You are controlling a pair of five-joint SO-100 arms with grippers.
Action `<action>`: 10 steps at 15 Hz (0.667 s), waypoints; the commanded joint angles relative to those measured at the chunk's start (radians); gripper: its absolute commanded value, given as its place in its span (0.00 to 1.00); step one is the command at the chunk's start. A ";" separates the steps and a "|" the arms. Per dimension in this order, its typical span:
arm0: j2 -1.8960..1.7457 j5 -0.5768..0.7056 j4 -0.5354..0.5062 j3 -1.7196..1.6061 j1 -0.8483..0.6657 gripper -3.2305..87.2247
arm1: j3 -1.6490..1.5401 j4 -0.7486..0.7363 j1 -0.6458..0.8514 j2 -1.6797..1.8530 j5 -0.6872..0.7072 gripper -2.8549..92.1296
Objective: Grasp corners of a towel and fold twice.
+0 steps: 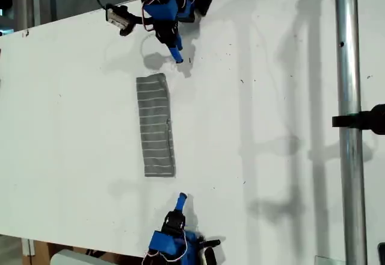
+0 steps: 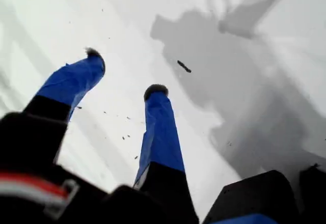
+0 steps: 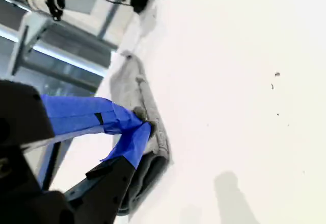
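You've got a white table [image 1: 271, 126] w/ folded towel [image 1: 156, 126] mid-surface, metal pole [image 1: 349, 120] at exterior view's right. My first gripper [image 2: 125, 79] fingers spread, empty; my second gripper [image 3: 142, 124] fingertips together, nothing pinched.

Bright, even light on the white table [image 1: 72, 132], a bit blown out in the second wrist view. Soft doubled shadows fall beside the pole [image 1: 349, 96] and arms in the exterior view. The first wrist view is soft, maybe motion blur, with a big grey shadow [image 2: 239, 102].
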State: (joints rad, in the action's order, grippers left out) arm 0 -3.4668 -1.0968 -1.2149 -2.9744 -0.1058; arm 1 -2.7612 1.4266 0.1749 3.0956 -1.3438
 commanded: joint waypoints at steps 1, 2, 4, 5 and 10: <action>-0.012 0.060 0.092 -0.130 -0.015 0.01 | -0.077 0.009 -0.029 0.109 -0.087 0.19; -0.012 0.072 0.103 -0.141 -0.025 0.01 | -0.127 0.032 -0.040 0.201 -0.110 0.18; -0.012 0.084 0.107 -0.144 -0.037 0.01 | -0.127 0.031 -0.051 0.181 -0.117 0.18; -0.012 0.086 0.110 -0.144 -0.038 0.01 | -0.124 0.029 -0.046 0.181 -0.109 0.20; -0.012 0.084 0.110 -0.144 -0.044 0.01 | 0.382 0.035 0.109 -0.515 0.160 0.37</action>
State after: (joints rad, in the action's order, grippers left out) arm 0 -3.4775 -1.0201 -1.1244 -3.1140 -0.1289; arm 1 -2.6154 1.4511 0.2102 2.8839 -1.3023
